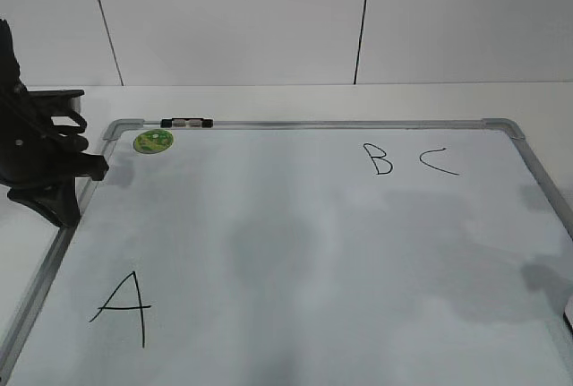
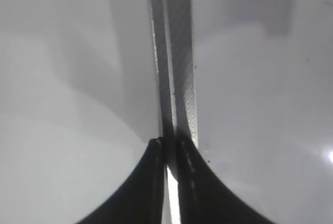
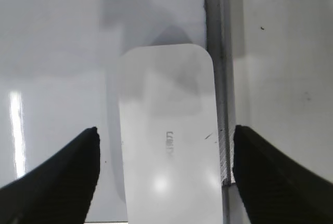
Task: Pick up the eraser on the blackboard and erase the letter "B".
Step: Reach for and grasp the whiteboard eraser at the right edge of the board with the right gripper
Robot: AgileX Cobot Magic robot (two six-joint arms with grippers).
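The blackboard is a white dry-erase board with a silver frame. It bears a small black letter "B", a "C" to its right and a large "A" at the front left. The eraser is a flat white block with faint print, lying on the board beside the frame. My right gripper is open, with one jaw on each side of the eraser, not touching it. In the exterior view only a white sliver shows at the right edge. My left gripper is shut and empty over the board's left frame.
A round green sticker sits at the board's far left corner, with a small dark clip on the top frame beside it. A white wall rises behind the table. The right arm is out of the exterior view.
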